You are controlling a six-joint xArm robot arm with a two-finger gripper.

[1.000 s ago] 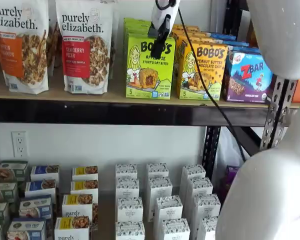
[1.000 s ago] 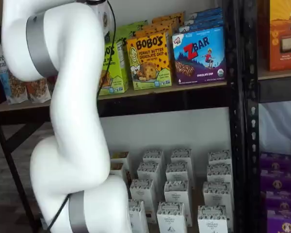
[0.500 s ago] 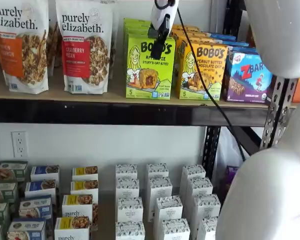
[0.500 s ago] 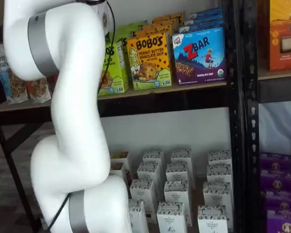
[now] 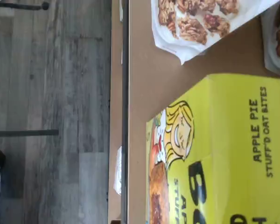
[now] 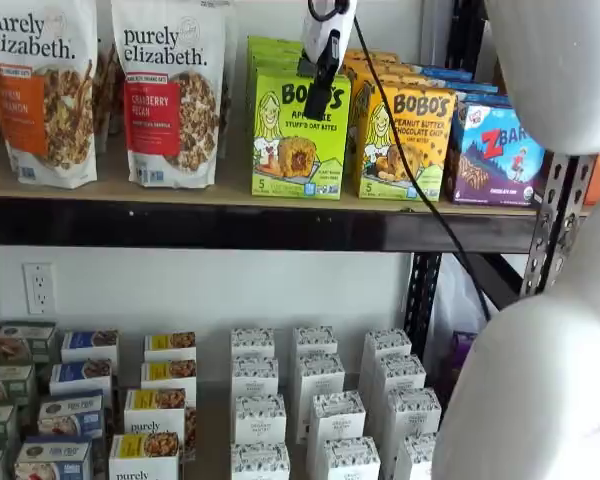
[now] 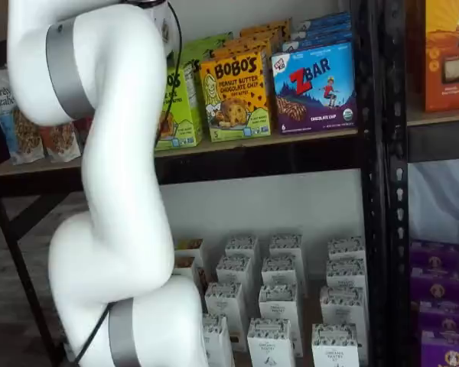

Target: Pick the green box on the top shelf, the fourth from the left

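Note:
The green box (image 6: 298, 140) reads "BOBO'S APPLE PIE stuff'd oat bites" and stands upright at the front of the top shelf (image 6: 230, 226), with more green boxes behind it. My gripper (image 6: 317, 100) hangs from above in front of the box's upper face. Its black fingers show as one dark shape with no plain gap, so I cannot tell its state. In a shelf view my white arm hides the left part of the green box (image 7: 180, 107). The wrist view shows the box's face (image 5: 224, 154) close up on the tan shelf board (image 5: 154, 84).
Two Purely Elizabeth granola bags (image 6: 170, 90) stand left of the green box. A yellow-orange Bobo's box (image 6: 405, 140) and a blue ZBar box (image 6: 500, 150) stand to its right. A black upright (image 6: 555, 230) is at the right. Several small white boxes (image 6: 315, 400) fill the lower shelf.
The gripper has shifted slightly down and to the right in front of the green box. The box has not moved.

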